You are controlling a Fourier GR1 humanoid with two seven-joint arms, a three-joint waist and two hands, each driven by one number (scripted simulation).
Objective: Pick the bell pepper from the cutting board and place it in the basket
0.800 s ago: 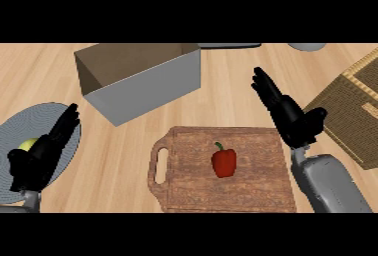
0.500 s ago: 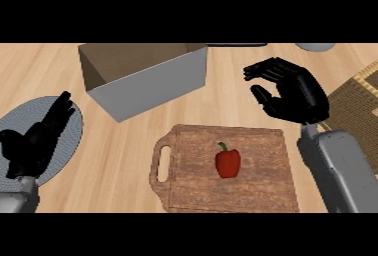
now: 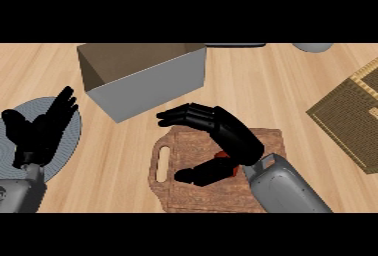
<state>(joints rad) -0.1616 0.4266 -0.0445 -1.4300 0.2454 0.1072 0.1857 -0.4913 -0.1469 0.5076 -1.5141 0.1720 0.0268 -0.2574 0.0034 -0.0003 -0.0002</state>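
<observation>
Right hand (image 3: 236, 137) cupped over the brown wooden cutting board (image 3: 177, 197) at surface's near edge, fingers (image 3: 188, 116) half-curled and gripping nothing, thumb beside the small red bell pepper (image 3: 226, 163) mid-board, likely framing a grasp; woven tan basket (image 3: 341, 107) at right edge.

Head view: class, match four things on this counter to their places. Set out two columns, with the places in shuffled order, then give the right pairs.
Things:
1. bell pepper
2. basket
3. open box
4. left hand

Places:
A. over the grey plate, at the view's left
B. on the cutting board, partly hidden under the right hand
C. at the view's right edge
D. beyond the cutting board, toward the upper left

Pairs: 1-B; 2-C; 3-D; 4-A
</observation>
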